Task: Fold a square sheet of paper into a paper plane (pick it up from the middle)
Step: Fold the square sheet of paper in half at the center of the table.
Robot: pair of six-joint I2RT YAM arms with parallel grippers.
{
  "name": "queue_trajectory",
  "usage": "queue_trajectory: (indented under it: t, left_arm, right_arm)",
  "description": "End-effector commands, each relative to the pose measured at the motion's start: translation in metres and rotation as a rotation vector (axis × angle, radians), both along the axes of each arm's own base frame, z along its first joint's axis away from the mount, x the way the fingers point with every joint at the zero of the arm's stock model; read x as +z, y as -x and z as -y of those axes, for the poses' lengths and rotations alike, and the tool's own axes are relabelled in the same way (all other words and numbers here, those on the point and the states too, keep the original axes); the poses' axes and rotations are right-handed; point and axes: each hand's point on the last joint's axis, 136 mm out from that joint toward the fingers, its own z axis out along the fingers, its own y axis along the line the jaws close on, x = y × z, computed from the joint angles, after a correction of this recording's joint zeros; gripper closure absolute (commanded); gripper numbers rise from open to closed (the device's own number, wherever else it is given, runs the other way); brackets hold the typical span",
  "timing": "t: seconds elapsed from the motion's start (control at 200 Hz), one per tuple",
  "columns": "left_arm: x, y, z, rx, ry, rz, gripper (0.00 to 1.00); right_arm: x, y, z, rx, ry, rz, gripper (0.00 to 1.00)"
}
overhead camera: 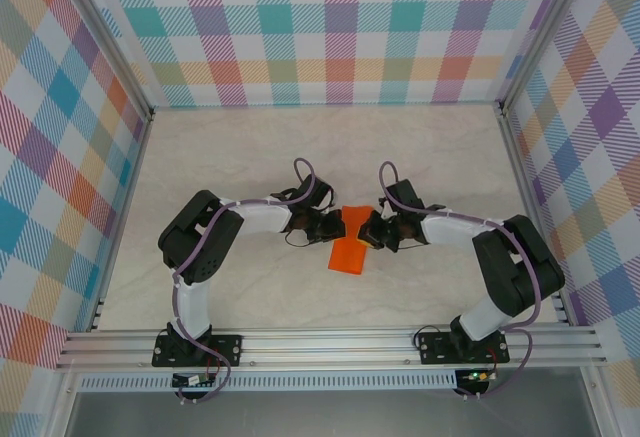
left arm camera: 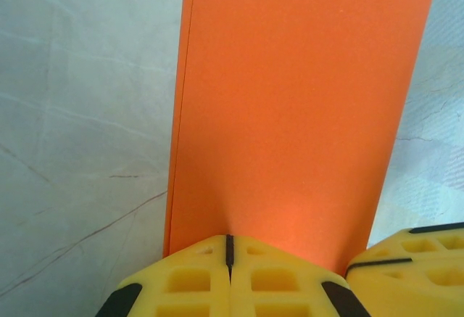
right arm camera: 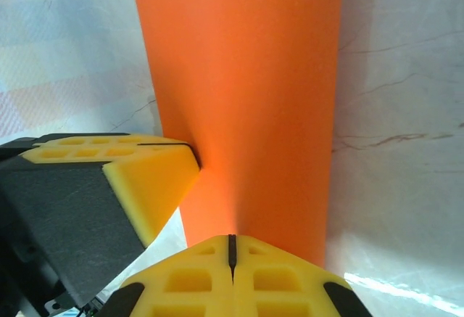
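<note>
No readable text, label, brand, number or sign stands on anything in these views

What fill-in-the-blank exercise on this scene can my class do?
The paper is coloured ____. The left gripper and right gripper both have their jaws ____ on it. Each gripper's fingers are coloured ____.
Missing words: orange; shut; yellow.

One square sheet of paper (overhead camera: 349, 254), orange. Two grippers: left gripper (overhead camera: 333, 225), right gripper (overhead camera: 370, 229). Two arms: left arm (overhead camera: 200, 242), right arm (overhead camera: 510, 267). One table (overhead camera: 250, 157). Three plaid walls (overhead camera: 320, 27).
</note>
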Motion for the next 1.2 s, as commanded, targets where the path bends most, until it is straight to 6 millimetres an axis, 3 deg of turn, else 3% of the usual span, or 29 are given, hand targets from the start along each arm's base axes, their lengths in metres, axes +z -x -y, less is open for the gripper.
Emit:
queue_trajectory:
  t: [0.0, 0.215, 0.355, 0.69, 0.92, 1.1, 1.195]
  left_arm:
    - [-0.052, 0.030, -0.027, -0.007, -0.170, -0.122, 1.00]
    - [-0.057, 0.032, -0.029, -0.011, -0.179, -0.136, 1.00]
    - [-0.059, 0.034, -0.030, -0.014, -0.186, -0.142, 1.00]
    - [-0.062, 0.036, -0.033, -0.015, -0.195, -0.146, 1.00]
    - [-0.064, 0.037, -0.033, -0.025, -0.199, -0.154, 1.00]
    - [-0.065, 0.038, -0.034, -0.026, -0.200, -0.152, 1.00]
    - [-0.066, 0.037, -0.033, -0.027, -0.199, -0.155, 1.00]
  right_arm:
    - [-0.012, 0.005, 0.004, 0.010, -0.006, -0.013, 1.00]
    - [-0.033, 0.022, 0.014, 0.010, 0.017, -0.033, 1.00]
    - [-0.035, 0.024, 0.018, 0.010, 0.027, -0.024, 1.00]
    - [0.020, 0.021, -0.003, 0.076, -0.138, 0.114, 1.00]
    - [-0.005, 0.037, 0.000, 0.091, -0.137, 0.042, 1.00]
    - [-0.028, 0.050, 0.013, 0.102, -0.063, 0.001, 1.00]
    - [-0.028, 0.054, 0.014, 0.114, -0.056, 0.000, 1.00]
